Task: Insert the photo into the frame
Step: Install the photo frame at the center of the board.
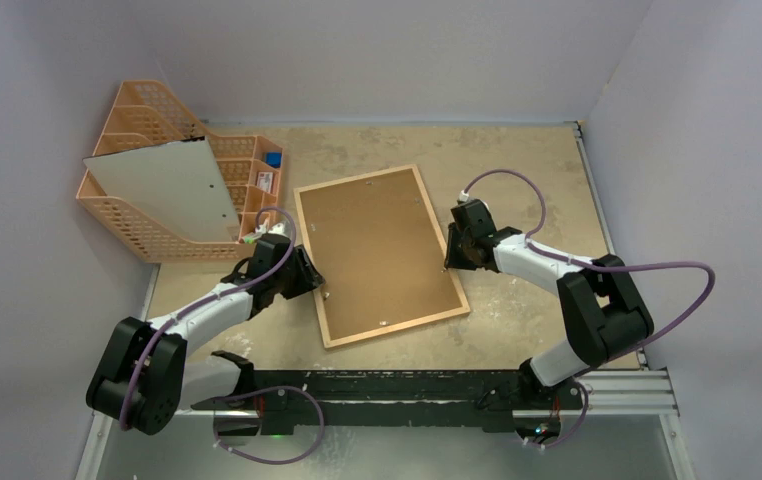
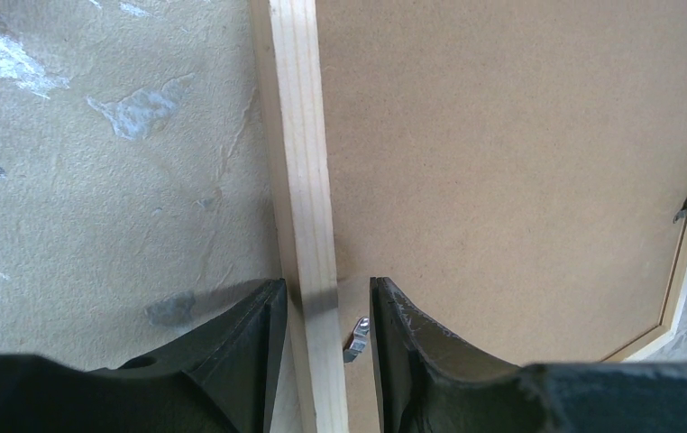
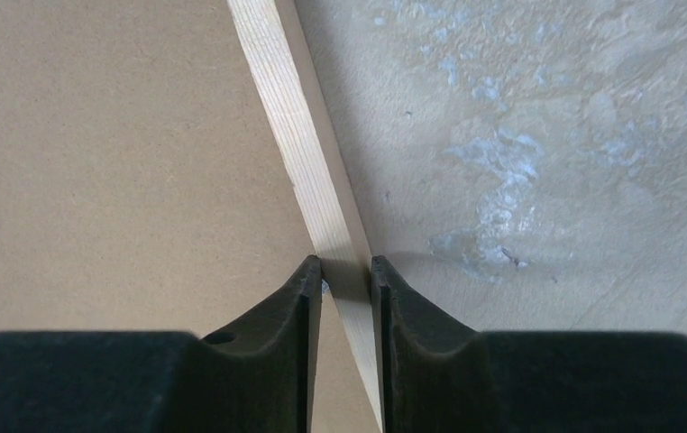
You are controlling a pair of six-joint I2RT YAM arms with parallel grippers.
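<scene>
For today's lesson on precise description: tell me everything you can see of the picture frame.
The frame is a large rectangle of thin pale wood rails, lying flat and back up on the table, skewed to its edges. A brown backing board fills it; a small metal tab sits by the left rail. The left claw straddles that rail with a gap inside; the right claw pinches the opposite rail.

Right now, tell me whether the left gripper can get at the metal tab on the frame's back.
Probably yes: the left gripper straddles the frame edge, and the metal tab lies uncovered between its fingers.
</scene>
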